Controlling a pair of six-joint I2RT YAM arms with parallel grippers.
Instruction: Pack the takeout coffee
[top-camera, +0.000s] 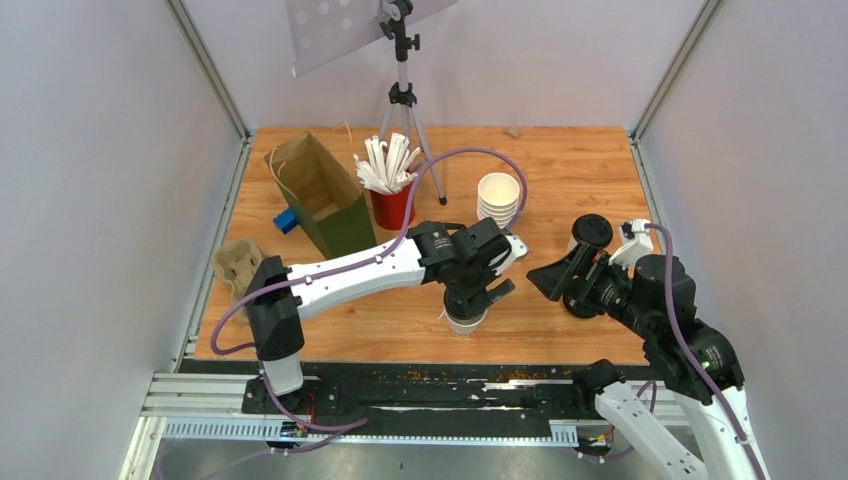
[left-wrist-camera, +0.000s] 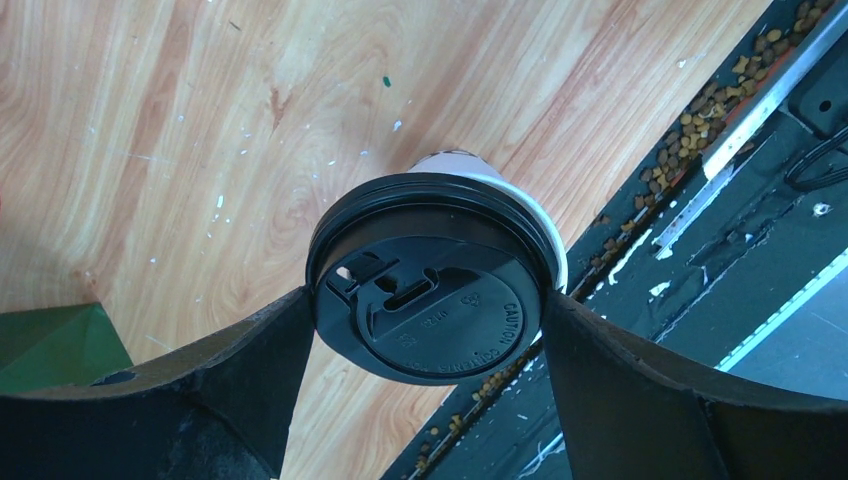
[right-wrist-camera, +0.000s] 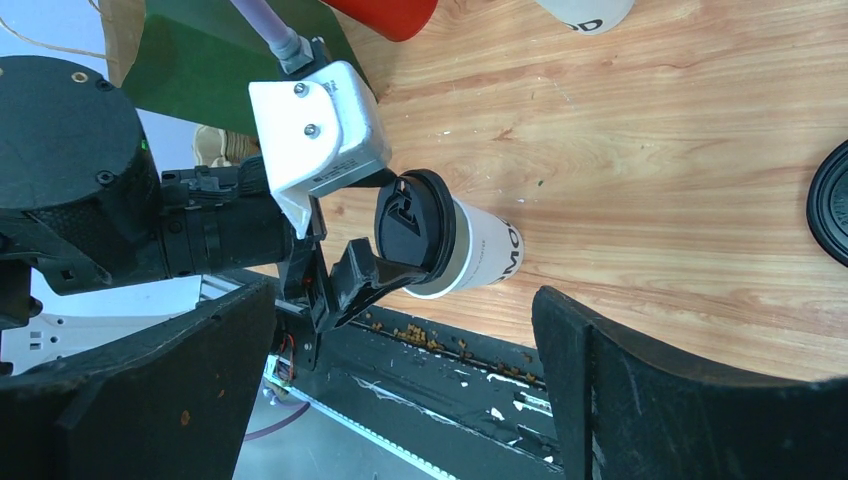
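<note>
Here's the left gripper (top-camera: 472, 298), reaching out over the front of the table (top-camera: 560, 170) and coming straight down on the white paper cup (right-wrist-camera: 480, 250). The cup stands upright on the wood near the front edge, between the two arms, and the black lid (left-wrist-camera: 430, 300) is on top of it. The left wrist view shows the jaws spread wide around that lid, a finger touching the rim on each side, but it is letting go of the lid. A sliver of white cup rim peeks out on one side, so the lid may not be snapped down all the way round; it's hard to call from these angles.

The right gripper (top-camera: 556, 280) hangs off to the right of the cup, jaws fully apart and empty.

So where are we? The capping looks done or nearly so. The packing itself hasn't begun: the paper bag (top-camera: 318, 195) stands open at the far left, the cardboard cup carrier (top-camera: 236, 265) sits near it, and the coffee is well apart from both. What's left, I'd say, is confirming the lid, lifting the cup and carrying it leftwards.
</note>
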